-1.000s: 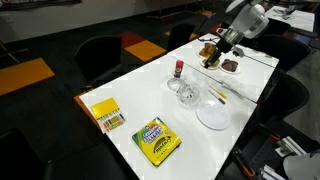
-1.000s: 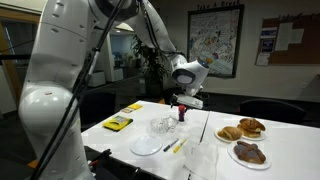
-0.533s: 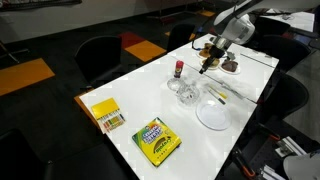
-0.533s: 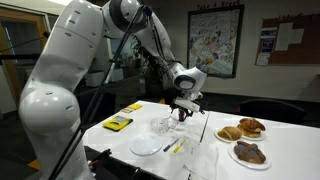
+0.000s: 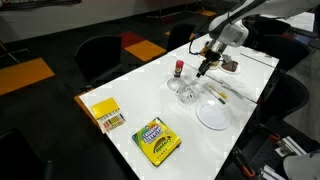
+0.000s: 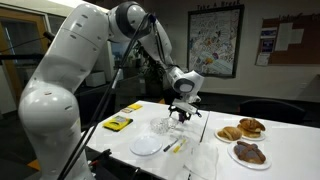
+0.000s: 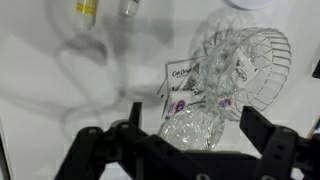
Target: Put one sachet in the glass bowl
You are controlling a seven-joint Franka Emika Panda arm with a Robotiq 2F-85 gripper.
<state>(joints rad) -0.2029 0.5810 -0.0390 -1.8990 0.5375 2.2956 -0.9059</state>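
Note:
In the wrist view, white sachets with purple logos lie among cut-glass pieces: a ribbed glass holder on its side and a faceted glass piece. Grey shadows show faintly to their left. My gripper is open and empty, with its fingers on either side of the faceted glass and just above it. In both exterior views the gripper hangs over the glassware near the middle of the white table.
A flat white plate and pens lie beside the glassware. A red-capped bottle, a crayon box, a yellow pack and pastry plates also stand on the table.
The gripper has come down toward the glassware. Nothing on the table has moved.

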